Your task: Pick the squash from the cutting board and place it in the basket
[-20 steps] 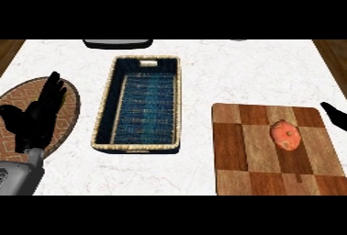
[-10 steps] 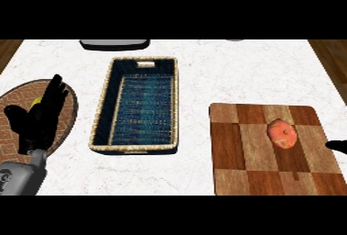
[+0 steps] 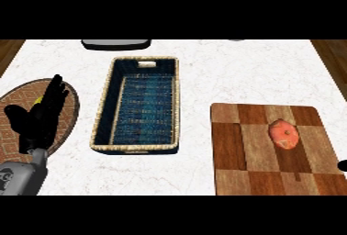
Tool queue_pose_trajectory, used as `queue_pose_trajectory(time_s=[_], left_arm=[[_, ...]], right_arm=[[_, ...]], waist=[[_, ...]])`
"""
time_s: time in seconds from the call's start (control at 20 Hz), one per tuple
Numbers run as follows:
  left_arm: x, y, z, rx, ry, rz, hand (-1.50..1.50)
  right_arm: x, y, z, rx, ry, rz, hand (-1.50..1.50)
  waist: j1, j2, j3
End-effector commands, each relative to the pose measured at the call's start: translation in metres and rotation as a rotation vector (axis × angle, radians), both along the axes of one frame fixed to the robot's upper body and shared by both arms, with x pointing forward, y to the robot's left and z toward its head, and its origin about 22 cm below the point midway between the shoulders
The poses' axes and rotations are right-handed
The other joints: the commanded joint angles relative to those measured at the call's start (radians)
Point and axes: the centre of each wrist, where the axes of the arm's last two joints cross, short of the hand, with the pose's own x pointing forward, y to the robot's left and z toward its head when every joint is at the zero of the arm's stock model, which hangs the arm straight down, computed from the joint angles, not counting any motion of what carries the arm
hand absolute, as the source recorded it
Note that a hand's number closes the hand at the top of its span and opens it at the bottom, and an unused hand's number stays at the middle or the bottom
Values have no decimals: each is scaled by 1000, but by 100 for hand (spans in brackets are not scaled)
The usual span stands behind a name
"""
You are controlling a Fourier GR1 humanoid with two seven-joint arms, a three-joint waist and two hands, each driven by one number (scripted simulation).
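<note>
A: What lies around the squash (image 3: 284, 135)?

B: It sits on the far half of the wooden cutting board (image 3: 251, 160), at the right of the white marble bench (image 3: 251, 73). The basket (image 3: 102, 124), woven with a dark blue lining, stands well apart to its left, with bare bench between board and basket. Nothing stands in that gap.

A: And further off?

B: A dark tray-like object (image 3: 115, 44) is cut by the far edge, and a brown patterned mat (image 3: 17, 98) lies at the left, beside the basket. A small grey shape shows at the top edge; I cannot tell what it is.

A: The hands?

B: The left hand (image 3: 37, 120) rests over the mat, open, fingers straight and pointing away. Of the right hand (image 3: 343, 165) only a black tip shows at the right edge, just beside the board; whether its fingers are open or curled, I cannot tell.

A: Any change from half a second ago?

B: The squash, board and basket keep their places relative to each other. The left hand is as before. The right hand remains a sliver at the edge; a second ago more of it showed, higher up beside the board's far corner.
</note>
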Motion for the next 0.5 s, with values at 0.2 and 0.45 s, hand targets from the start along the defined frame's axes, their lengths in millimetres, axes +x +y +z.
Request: queue_pose_trajectory(time_s=[0.2, 0.45], left_arm=[[0, 3, -1, -13, -15, -19, 0], [13, 10, -6, -16, -24, -8, 0]], right_arm=[[4, 3, -29, 49, -95, -45, -150], [-2, 10, -72, 66, -84, -31, -150]], waist=[[15, 4, 1], [10, 4, 1]])
